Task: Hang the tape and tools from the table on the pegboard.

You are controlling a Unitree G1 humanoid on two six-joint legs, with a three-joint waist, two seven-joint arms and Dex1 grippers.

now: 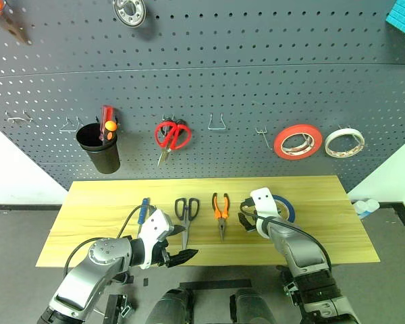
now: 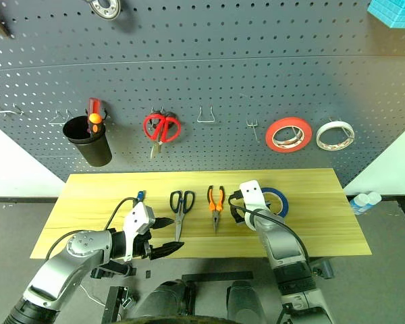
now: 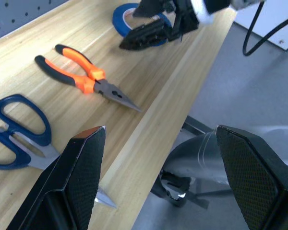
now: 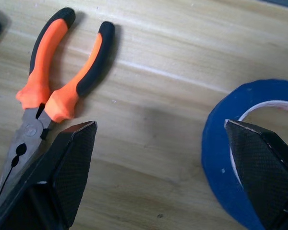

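While the pegboard (image 1: 256, 81) looms behind, the table (image 1: 94, 223) carries four things in a row: screwdriver (image 1: 145, 206), scissors (image 1: 186, 210), pliers (image 1: 220, 206) and blue tape (image 1: 287, 207). The right gripper (image 1: 248, 217) hangs low over the table's right half, fingers spread wide and grasping nothing; its wrist view has one finger by the pliers' hinge, the other over the tape's near rim, bare wood between. That white wrist covers most of the tape from the head camera, leaving just a blue arc. Over to the left gripper (image 1: 179, 253), at the table's front edge near the scissors' tip, also spread and empty. The left hand hides the lower part of the screwdriver, so only its blue handle shows. Up on the board: a black cup (image 1: 99, 147) with red and orange handles poking out, red scissors (image 1: 171, 136), a red roll (image 1: 298, 142) and a white roll (image 1: 344, 142), plus objects cut off along the top edge, hard to make out
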